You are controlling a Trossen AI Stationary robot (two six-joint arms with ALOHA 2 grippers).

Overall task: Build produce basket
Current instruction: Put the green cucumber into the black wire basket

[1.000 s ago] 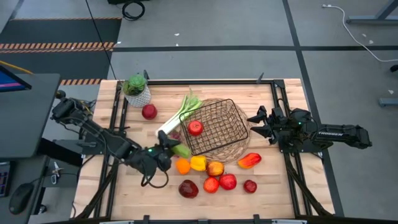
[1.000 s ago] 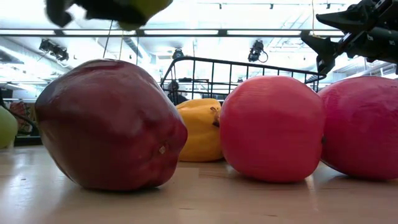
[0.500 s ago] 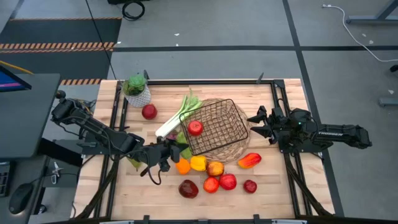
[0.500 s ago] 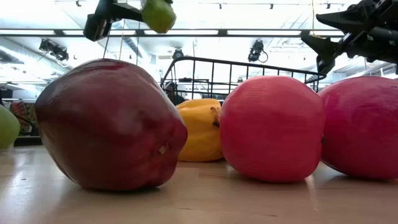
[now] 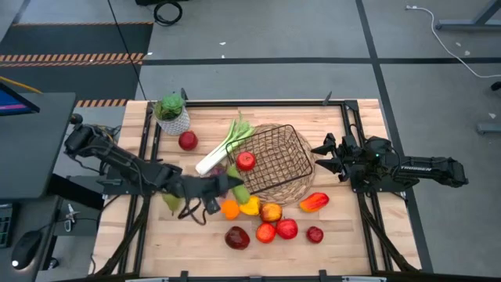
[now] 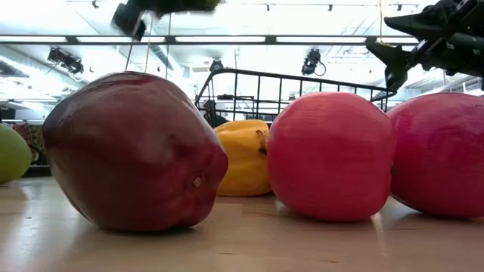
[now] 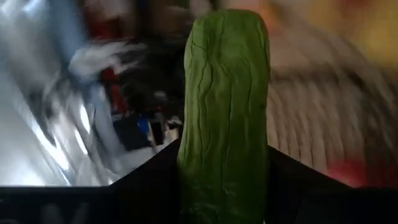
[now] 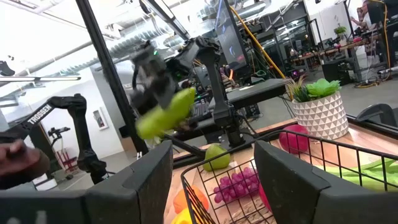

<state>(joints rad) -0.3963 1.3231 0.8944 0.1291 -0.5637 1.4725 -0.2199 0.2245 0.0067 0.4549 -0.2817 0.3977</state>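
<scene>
Left fingers (image 5: 228, 186) gripping blurred green vegetable (image 7: 225, 112)

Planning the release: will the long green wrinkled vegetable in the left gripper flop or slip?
Probably stiff: the long green wrinkled vegetable juts straight past the left gripper without sagging. Its ridged skin likely resists slipping. Being elongated, it may roll sideways once set down.

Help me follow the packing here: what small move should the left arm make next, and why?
Probably carry on toward the basket until above its opening, then let go. The left gripper is shut on a long green vegetable, lifted off the table beside the basket's near-left edge, not yet over the opening. The right gripper waits at the basket's right side.
</scene>
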